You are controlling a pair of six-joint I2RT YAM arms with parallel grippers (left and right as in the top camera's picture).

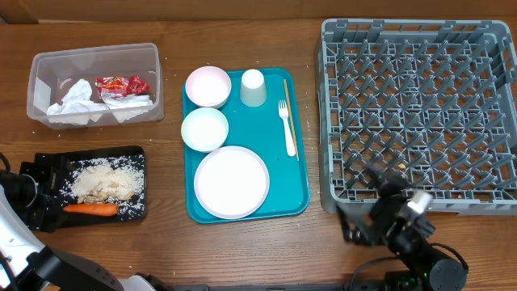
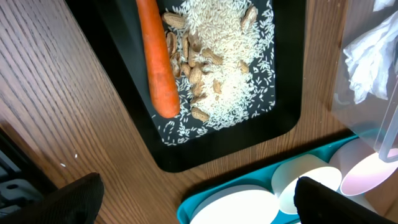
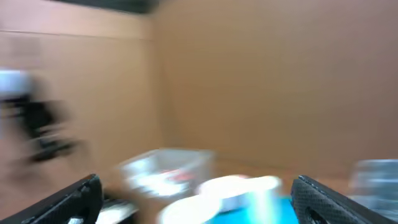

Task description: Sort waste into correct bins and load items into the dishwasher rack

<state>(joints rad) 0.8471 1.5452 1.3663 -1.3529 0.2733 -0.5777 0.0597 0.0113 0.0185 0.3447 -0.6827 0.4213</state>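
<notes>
The clear tub [image 1: 95,56] at the back left holds white napkins [image 1: 77,101] and a red wrapper [image 1: 121,84]. The black tray [image 1: 48,166] holds pale food scraps [image 1: 105,179] and a carrot [image 1: 90,209]. The plate [image 1: 231,182], two bowls [image 1: 208,86] [image 1: 204,128], the cup [image 1: 253,87] and the wooden stick [image 1: 291,113] lie on a teal tray [image 1: 295,190]. The grey rack [image 1: 420,105] stands on the right. My left gripper [image 2: 199,208] is open and empty, over the black tray. My right gripper [image 3: 199,205] is open and empty; its view is blurred.
A white fork [image 1: 287,125] lies on the teal tray beside the stick. My right arm [image 1: 396,222] sits by the rack's front left corner. My left arm [image 1: 20,202] is at the table's left edge beside the black tray.
</notes>
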